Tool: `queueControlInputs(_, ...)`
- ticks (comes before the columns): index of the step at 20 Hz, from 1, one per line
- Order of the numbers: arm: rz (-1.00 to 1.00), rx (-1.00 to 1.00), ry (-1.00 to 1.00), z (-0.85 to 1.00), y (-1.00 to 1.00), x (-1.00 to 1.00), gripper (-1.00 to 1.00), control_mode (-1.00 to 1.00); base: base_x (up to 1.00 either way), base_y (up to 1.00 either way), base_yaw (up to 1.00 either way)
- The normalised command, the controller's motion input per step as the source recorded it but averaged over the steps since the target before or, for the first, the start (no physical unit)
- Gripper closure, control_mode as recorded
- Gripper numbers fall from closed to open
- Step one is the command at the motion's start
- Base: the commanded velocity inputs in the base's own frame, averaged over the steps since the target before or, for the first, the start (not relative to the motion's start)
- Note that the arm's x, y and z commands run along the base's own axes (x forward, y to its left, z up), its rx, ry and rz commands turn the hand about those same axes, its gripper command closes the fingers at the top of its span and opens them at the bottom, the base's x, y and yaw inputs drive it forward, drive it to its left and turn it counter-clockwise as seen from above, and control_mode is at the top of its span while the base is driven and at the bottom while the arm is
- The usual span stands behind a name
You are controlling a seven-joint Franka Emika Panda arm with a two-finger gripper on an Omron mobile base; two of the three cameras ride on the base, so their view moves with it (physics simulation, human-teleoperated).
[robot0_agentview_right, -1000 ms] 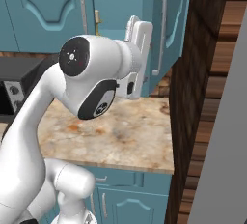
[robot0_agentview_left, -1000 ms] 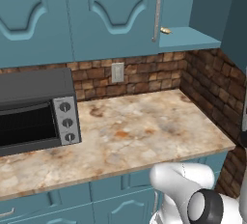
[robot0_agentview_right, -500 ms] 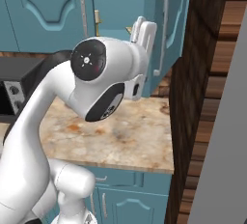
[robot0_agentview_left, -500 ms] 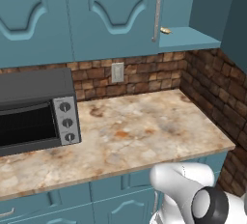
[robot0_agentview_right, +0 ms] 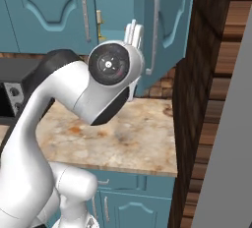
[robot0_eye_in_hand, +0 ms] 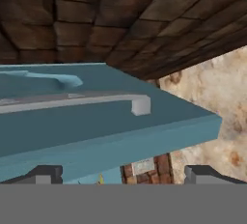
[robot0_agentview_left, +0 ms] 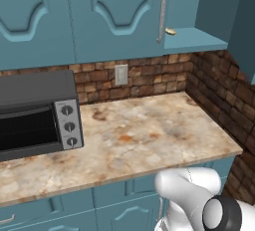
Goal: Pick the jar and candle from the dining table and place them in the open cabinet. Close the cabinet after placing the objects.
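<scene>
Closing step of the task, judged from the layout: the candle [robot0_agentview_left: 170, 31] already stands on the teal shelf [robot0_agentview_left: 196, 40] of the open cabinet, its small brass holder at the shelf's front-left corner beside the closed neighbouring door's bar handle [robot0_agentview_left: 162, 12]; whether the jar is also inside cannot be told, since the deeper part of the compartment is hidden; the fingers [robot0_eye_in_hand: 46, 174] are spread wide and pinch nothing, and the edge of the open cabinet door [robot0_eye_in_hand: 111, 136] lies just ahead of them and between them, with its silver bar handle [robot0_eye_in_hand: 77, 99] beyond that edge; the next move appears to call for setting the fingers against the door's outer face or handle and sweeping it toward the cabinet front until it shuts, keeping clear of the brick side wall [robot0_eye_in_hand: 120, 20] close behind the door; the hand view alone gives the fingers' spread and their nearness to the door edge, with a sliver of the candle's yellow low between them; the left base view gives the shelf, and the marbled worktop [robot0_agentview_left: 144, 140] with the black toaster oven [robot0_agentview_left: 35, 113]; the right base view gives the raised arm [robot0_agentview_right: 106, 87] before the swung-out door [robot0_agentview_right: 165, 30] and the candle [robot0_agentview_right: 100, 20] past it.
</scene>
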Motion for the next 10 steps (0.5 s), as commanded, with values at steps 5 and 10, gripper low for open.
queueControlInputs(5,0.13,-0.01,0.03,-0.01,0.44,0.09,-1.00,-1.00,0.00,0.00,0.00)
queueControlInputs(10,0.00,-0.02,0.00,-0.06,0.62,0.25,-1.00,-1.00,0.00,0.00,0.00)
